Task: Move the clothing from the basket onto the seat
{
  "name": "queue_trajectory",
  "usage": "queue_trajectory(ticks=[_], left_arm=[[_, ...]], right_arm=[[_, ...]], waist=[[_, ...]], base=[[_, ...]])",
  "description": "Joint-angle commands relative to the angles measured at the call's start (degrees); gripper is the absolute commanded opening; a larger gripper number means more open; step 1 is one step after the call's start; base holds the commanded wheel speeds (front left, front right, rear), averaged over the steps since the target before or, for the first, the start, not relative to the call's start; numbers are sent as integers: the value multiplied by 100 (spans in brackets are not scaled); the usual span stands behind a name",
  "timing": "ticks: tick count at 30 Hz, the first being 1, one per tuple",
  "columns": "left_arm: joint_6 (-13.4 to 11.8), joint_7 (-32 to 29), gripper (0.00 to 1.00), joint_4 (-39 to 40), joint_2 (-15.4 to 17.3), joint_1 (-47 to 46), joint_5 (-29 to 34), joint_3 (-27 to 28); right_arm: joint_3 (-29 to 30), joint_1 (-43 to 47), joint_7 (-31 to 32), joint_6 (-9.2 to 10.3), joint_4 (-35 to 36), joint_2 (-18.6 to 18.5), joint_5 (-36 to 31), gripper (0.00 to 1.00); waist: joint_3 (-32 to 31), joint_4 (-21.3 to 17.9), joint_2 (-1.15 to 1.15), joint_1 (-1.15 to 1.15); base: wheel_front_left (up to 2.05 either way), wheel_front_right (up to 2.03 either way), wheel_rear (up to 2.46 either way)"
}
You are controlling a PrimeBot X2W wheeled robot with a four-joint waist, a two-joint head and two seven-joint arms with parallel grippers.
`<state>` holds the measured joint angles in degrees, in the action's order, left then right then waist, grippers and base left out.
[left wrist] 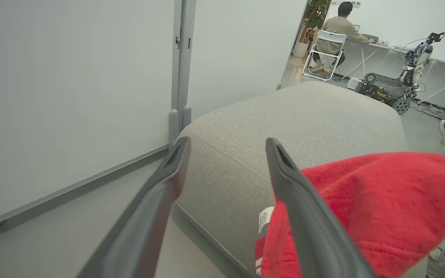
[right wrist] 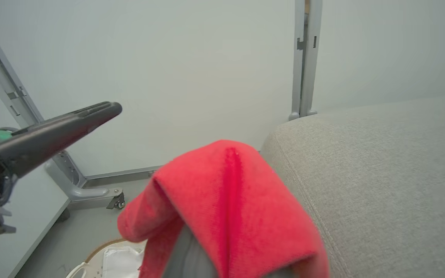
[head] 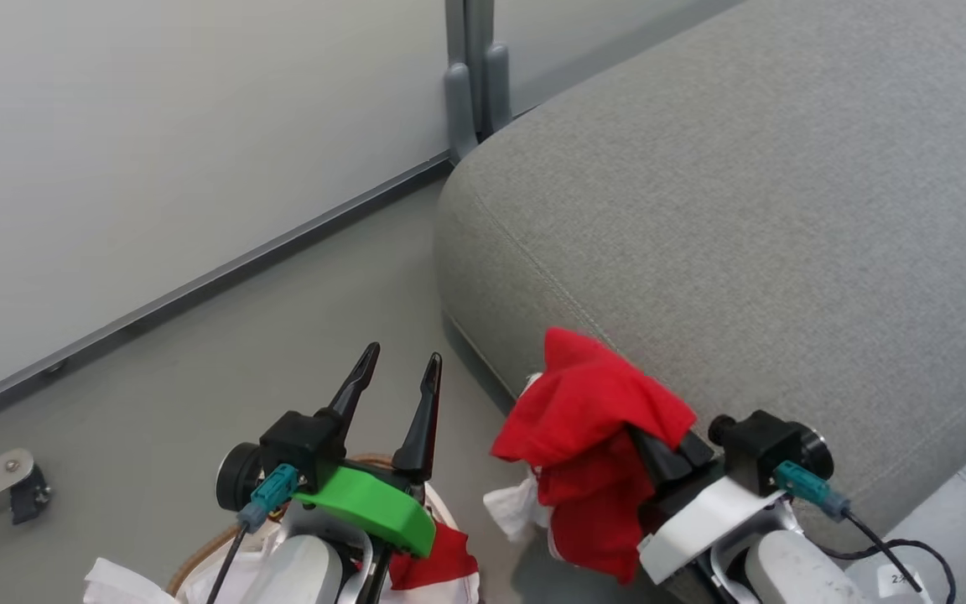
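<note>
The red clothing [head: 592,411] hangs bunched over my right gripper [head: 655,457], which is shut on it at the near corner of the grey seat [head: 743,210]. Its fingertips are hidden under the fabric [right wrist: 226,200]. A white label [left wrist: 264,219] shows on the clothing [left wrist: 381,200] beside the seat [left wrist: 303,116]. My left gripper [head: 403,356] stands open and empty over the floor, left of the clothing, above the basket. The basket's brown rim [head: 215,545] and white liner [right wrist: 120,262] peek out below. Another red and white fold [head: 441,562] lies under my left wrist.
A pale wall panel with a grey post [head: 470,75] stands behind the seat. A caster foot [head: 22,486] sits on the floor at the left. Far off, a person sits on a white chair [left wrist: 334,34] near a wheeled robot [left wrist: 396,88].
</note>
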<state>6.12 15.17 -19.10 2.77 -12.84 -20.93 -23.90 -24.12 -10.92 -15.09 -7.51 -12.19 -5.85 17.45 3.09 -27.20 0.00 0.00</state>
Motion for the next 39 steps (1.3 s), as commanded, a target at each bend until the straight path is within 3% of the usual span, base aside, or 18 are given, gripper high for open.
queue_trajectory(ticks=[1, 10, 17, 23, 29, 39], left_arm=[[40, -3, 100, -22, 25, -28, 48, -14], [60, -3, 100, -35, 26, -207, 203, -183], [101, -3, 100, -62, 27, -616, 490, -309], [137, -3, 100, -121, 28, -1036, 650, -432], [145, -3, 100, -184, 29, -1392, 729, -635], [147, -3, 100, -298, 130, -1631, 726, -811]], right_arm=[[42, -95, -11, 4, 77, -72, -73, 0], [74, -1296, -11, 5, 281, -863, -253, 0], [306, -2894, -11, 5, 317, -1664, -469, 0], [663, -3974, -10, 5, -39, -2136, -627, 0], [1271, -4356, -7, 6, -854, -2225, -761, 0], [2103, -3797, -7, 6, -2439, -1739, -1030, 0]], waist=[[135, -255, 0, 0], [589, -335, 0, 0], [1314, -17, 0, 0], [1920, 303, 0, 0], [2467, 628, 0, 0], [2919, 958, 0, 0]], base=[[0, 0, 0], [0, 0, 0], [0, 0, 0], [0, 0, 0], [0, 0, 0], [0, 0, 0]])
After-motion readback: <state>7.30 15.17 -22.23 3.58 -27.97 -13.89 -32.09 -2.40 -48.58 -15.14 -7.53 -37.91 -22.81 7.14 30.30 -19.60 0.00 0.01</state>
